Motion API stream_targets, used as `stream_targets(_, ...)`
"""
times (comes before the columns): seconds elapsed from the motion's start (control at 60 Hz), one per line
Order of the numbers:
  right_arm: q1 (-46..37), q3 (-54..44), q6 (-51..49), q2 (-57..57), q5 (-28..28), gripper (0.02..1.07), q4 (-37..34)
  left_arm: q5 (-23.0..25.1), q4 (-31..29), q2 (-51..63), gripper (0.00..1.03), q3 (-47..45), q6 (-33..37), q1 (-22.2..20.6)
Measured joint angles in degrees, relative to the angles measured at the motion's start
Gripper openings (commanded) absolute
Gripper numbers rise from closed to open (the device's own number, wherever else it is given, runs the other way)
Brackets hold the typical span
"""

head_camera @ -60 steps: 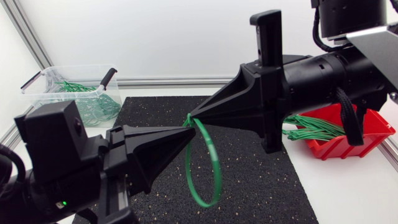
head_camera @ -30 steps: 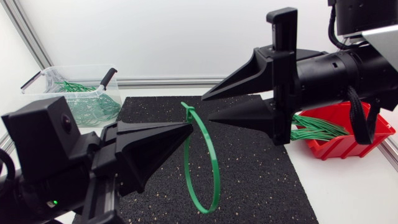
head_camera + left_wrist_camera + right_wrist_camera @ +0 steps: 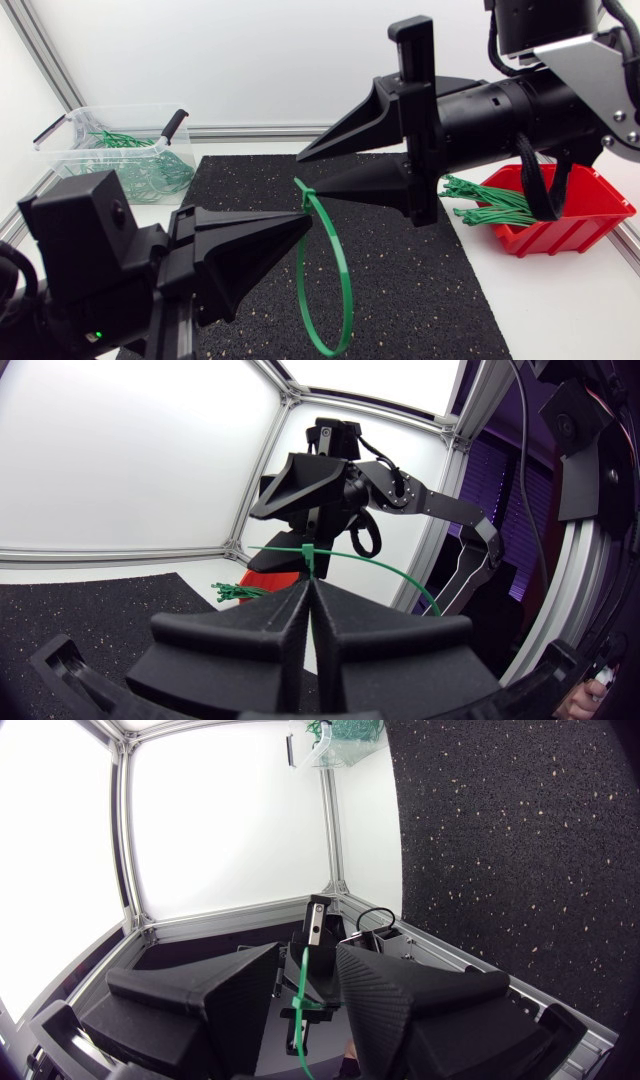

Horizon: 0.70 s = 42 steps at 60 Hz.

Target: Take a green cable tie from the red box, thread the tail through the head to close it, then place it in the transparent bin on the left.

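Note:
A green cable tie (image 3: pixel 345 290) closed into a loop hangs over the black mat, with my left gripper (image 3: pixel 309 216) shut on it just under its head (image 3: pixel 305 188). The left wrist view shows the head (image 3: pixel 310 554) standing above the shut fingertips (image 3: pixel 300 595). My right gripper (image 3: pixel 312 174) is open, its tips on either side of the head; the tie (image 3: pixel 304 982) stands between its spread fingers (image 3: pixel 375 985) without being pinched. The red box (image 3: pixel 595 215) at the right holds several green ties (image 3: pixel 490 207). The transparent bin (image 3: pixel 75 125) stands at the far left.
A black speckled mat (image 3: pixel 420 270) covers the middle of the table. The bin holds several closed green ties (image 3: pixel 150 170). The right arm's body hangs over the red box's near side. A metal frame rail (image 3: pixel 250 131) runs along the table's back edge.
My right gripper opened and let go of the tie's head, pulled back a little, then came forward around it again. The left gripper kept hold of the loop.

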Motion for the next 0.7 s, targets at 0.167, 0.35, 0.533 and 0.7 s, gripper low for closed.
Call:
stream_targets(0.167, 0.7, 0.3, 0.0, 0.0, 0.0, 0.38, 0.1, 0.2, 0.1, 0.0, 0.04, -0.3, 0.5, 0.4)
stream_targets(0.35, 1.3, 0.3, 0.0, 0.0, 0.0, 0.38, 0.1, 0.2, 0.4, 0.0, 0.04, -0.3, 0.7, 0.4)
stream_targets(0.533, 2.0, 0.3, 0.0, 0.0, 0.9, 0.17, 0.1, 0.4, 0.4, 0.0, 0.04, -0.3, 0.7, 0.4)
stream_targets(0.7, 2.7, 0.3, -0.1, 0.0, 2.3, 0.08, 0.2, 0.5, 0.4, -0.3, 0.04, -0.4, 0.7, 0.4)
